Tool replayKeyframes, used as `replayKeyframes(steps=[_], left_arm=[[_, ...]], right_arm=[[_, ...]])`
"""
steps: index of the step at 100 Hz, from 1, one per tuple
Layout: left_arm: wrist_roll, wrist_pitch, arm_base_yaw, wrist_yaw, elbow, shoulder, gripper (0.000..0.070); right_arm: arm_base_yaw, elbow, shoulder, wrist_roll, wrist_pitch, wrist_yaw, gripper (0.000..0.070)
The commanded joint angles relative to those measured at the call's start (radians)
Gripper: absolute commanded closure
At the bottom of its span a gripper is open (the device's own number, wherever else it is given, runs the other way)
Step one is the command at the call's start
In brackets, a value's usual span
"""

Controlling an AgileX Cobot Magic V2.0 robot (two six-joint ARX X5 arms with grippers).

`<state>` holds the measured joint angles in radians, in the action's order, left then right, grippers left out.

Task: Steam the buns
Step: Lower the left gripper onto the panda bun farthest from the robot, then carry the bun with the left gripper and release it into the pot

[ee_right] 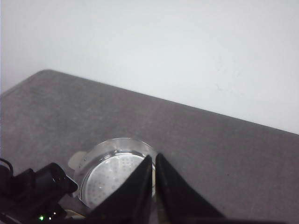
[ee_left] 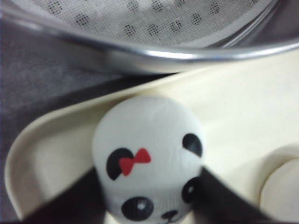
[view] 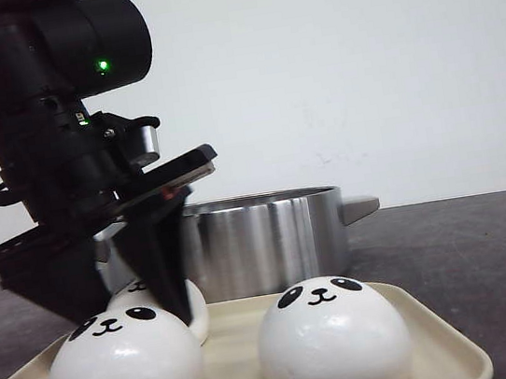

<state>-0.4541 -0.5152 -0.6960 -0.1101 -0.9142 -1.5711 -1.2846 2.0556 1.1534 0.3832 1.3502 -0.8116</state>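
A cream tray (view: pixel 422 317) fills the lower part of the front view, sitting on a dark grey tabletop (view: pixel 488 251) before a plain white wall. Two glossy white panda-faced buns sit at the front of the tray: one at lower left (view: pixel 123 368) and one at lower centre (view: pixel 332 337). A third bun (view: pixel 195 313) is partly hidden behind the lower-left one. The left gripper (view: pixel 120 283), black and bulky, reaches down from the upper left of the frame, its dark fingers (view: pixel 164 259) on either side of that rear bun. In the left wrist view, this bun (ee_left: pixel 149 154) fills the lower centre, showing a red bow by one ear, and the fingers press against both its sides, so the left gripper is closed around it. The edge of another bun (ee_left: pixel 280 189) shows at lower right there. Behind the tray stands a shiny steel steamer pot (view: pixel 269 239) with a side handle; its perforated insert (ee_left: pixel 154 18) spans the top of the left wrist view. In the right wrist view, the right gripper (ee_right: pixel 154 172) hangs high above the pot (ee_right: pixel 114 172), its two dark fingers pressed together, holding nothing.
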Motion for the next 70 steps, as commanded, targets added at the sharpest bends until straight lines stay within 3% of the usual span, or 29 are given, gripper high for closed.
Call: replayKeyframes(steps=[1,15,44,52,59,70], left_arm=[[-0.003,-0.002,-0.009,0.006,-0.013,-0.023,0.0688],[0.007,-0.047,-0.01,-0.002,-0.045,0.006,0.0689],[0.007,-0.097,-0.058,-0.131,-0.108,0.254,0.0689],[-0.008,-0.089,-0.065,-0.117,-0.13,0.318,0.0689],[-0.001,-0.09,-0.061,-0.059,-0.174,0.338,0.0689],[0.079,-0.101,-0.014,0.015,-0.269,0.312,0.0689]], right_arm=[[-0.016,0.01,0.008,0.023,0.074,-0.002,0.0699],[-0.016,-0.002,0.009,0.031,0.074,-0.011,0.0699],[-0.016,-0.014,0.008,0.035,0.074,-0.046,0.0699],[-0.016,-0.014,0.009,0.037,0.074,-0.068,0.0699],[-0.016,-0.014,0.009,0.037,0.074,-0.08,0.0699],[-0.016,-0.014,0.009,0.037,0.074,-0.08,0.0699]])
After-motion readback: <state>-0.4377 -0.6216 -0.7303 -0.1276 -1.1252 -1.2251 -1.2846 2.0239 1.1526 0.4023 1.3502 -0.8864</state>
